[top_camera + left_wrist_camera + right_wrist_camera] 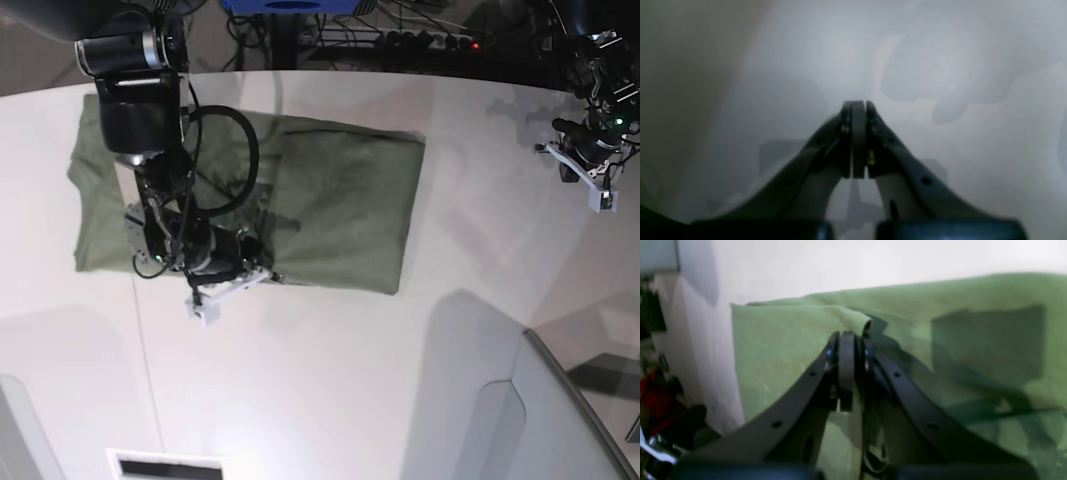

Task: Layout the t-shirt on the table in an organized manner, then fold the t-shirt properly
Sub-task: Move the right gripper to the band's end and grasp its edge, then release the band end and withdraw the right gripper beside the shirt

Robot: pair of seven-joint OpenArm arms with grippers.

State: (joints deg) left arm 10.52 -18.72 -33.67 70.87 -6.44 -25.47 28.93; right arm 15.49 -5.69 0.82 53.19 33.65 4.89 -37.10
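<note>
The olive-green t-shirt (330, 200) lies flat on the white table (330, 380) at the far left, in a rough rectangle with doubled layers. My right gripper (268, 272) sits at the shirt's near edge. In the right wrist view the right gripper (855, 338) is shut, with a raised fold of the t-shirt (780, 340) pinched at its tips. My left gripper (572, 168) hangs over bare table at the far right, well away from the cloth. In the left wrist view the left gripper (858, 105) is shut on nothing, over the white table (973, 150).
A grey translucent panel (560, 420) stands at the near right. Cables and a power strip (420, 40) lie beyond the table's far edge. A dark slot (165, 468) sits at the near edge. Clutter (660, 400) shows past the table's side.
</note>
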